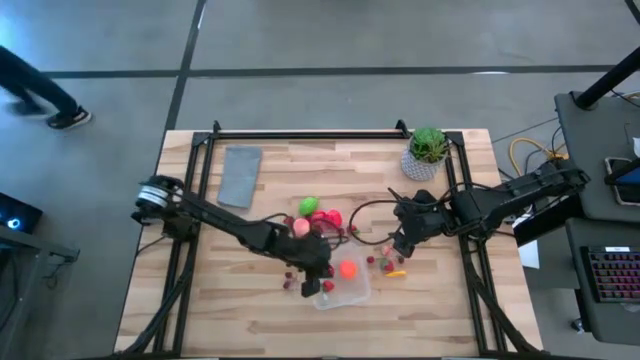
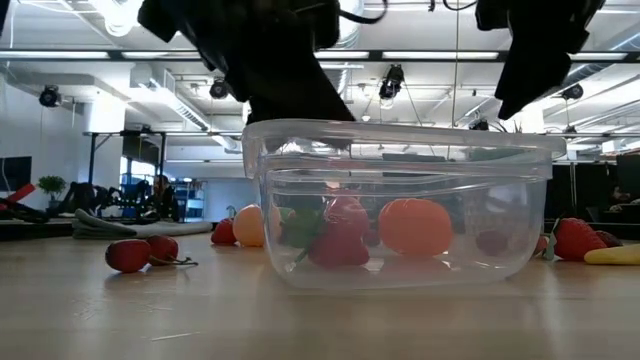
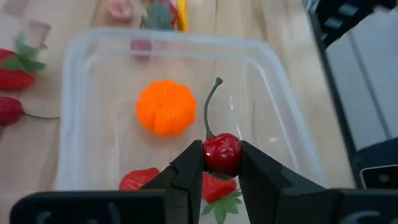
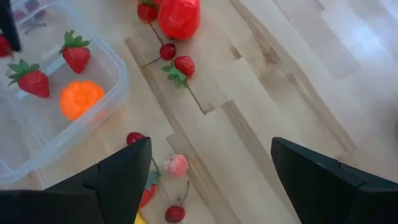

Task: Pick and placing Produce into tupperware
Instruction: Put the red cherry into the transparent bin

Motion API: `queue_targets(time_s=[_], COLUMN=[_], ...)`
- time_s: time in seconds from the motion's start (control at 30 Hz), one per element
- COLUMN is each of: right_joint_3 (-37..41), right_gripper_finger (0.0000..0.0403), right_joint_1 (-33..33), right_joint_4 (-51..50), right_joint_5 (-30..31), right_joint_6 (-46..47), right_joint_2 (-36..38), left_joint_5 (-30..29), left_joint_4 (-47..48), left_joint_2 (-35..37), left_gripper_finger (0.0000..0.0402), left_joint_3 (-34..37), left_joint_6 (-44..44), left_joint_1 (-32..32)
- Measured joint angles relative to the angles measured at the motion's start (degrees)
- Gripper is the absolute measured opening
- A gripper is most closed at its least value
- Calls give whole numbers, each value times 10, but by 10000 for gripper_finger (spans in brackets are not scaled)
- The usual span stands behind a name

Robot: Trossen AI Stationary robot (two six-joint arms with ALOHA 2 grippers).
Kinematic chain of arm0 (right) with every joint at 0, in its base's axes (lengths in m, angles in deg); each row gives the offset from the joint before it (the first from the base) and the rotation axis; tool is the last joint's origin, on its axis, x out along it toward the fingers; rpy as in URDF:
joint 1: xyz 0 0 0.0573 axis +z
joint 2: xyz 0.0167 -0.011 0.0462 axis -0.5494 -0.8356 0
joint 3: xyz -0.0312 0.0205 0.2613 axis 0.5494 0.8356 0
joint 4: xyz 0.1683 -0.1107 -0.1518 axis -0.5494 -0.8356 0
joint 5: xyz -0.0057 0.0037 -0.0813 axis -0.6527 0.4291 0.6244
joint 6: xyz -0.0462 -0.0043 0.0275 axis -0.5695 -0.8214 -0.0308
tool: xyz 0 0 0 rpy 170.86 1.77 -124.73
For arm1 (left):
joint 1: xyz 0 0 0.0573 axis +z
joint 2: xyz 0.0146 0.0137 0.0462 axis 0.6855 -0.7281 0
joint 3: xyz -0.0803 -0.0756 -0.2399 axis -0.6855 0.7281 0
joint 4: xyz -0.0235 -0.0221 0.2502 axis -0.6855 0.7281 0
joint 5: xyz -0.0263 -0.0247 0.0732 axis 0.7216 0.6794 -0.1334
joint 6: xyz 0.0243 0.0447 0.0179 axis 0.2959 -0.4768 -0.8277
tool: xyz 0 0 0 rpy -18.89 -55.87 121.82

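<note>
The worktop (image 1: 250, 320) is pale wooden planks with a black frame (image 1: 300, 134) along its far edge and sides; a flat grey cloth (image 1: 240, 175) lies on it near the far left corner; a green potted plant (image 1: 426, 152) in a white pot stands near the far right corner, well apart from the cloth; beyond the worktop's right side sit a coil of yellow cable (image 1: 528, 152) and a keyboard (image 1: 612, 275) on a dark desk; off the far left corner, a person's shoe (image 1: 68, 119) shows on the grey floor (image 1: 350, 40); the level view shows ceiling strip lights (image 2: 420, 55) behind the worktop.
</note>
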Motion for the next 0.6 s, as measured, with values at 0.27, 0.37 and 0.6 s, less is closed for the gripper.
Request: queue_targets(time_s=[0.27, 0.37, 0.6], right_joint_3=[1, 1, 2], right_gripper_finger=[321, 325, 324], right_joint_1=[0, 0, 0], right_joint_4=[-9, -8, -9], right_joint_5=[21, 33, 42], right_joint_6=[-31, -36, -37], right_joint_2=[22, 26, 27], left_joint_5=[-1, -10, -12], left_joint_4=[109, 110, 133], left_joint_2=[-22, -17, 12], left_gripper_finger=[124, 170, 248], left_joint_3=[-59, -59, -59], left_joint_6=[0, 1, 0], left_joint_1=[0, 1, 1])
